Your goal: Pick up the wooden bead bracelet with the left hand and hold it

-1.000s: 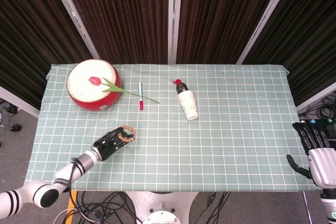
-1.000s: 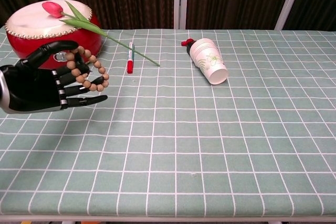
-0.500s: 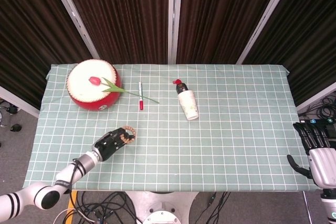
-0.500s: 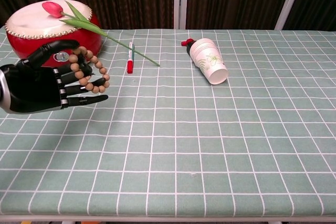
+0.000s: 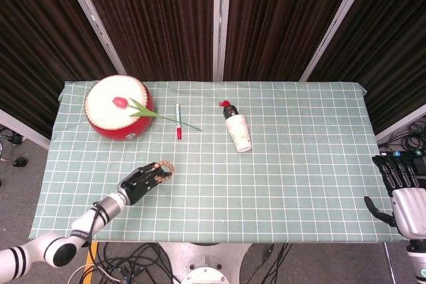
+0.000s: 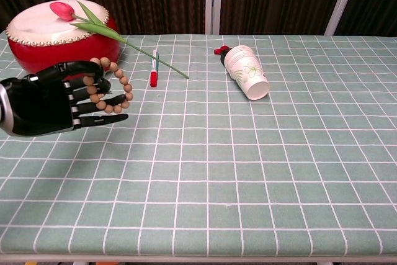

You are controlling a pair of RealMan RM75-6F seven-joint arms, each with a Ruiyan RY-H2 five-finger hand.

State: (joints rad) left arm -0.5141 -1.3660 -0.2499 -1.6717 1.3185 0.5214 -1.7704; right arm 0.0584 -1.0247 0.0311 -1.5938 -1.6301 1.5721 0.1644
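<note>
Dark curtains hang behind a green checked tabletop (image 5: 299, 184). Near its front-left corner the left hand (image 6: 46, 103) grasps the wooden bead bracelet (image 6: 111, 88), looped over its fingers clear of the cloth. Over the last second the thumb has closed down onto the beads, so the hold looks firmer. The right hand (image 5: 403, 191) hangs unclenched, holding nothing, off the right edge

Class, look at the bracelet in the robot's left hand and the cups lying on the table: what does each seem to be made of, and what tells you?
Bracelet: looks like wood, with round tan beads and a matte, slightly mottled surface. The left hand holds it.
Cups: probably paper, a nested stack of thin white walls with a faint printed leaf pattern and little shine.
</note>
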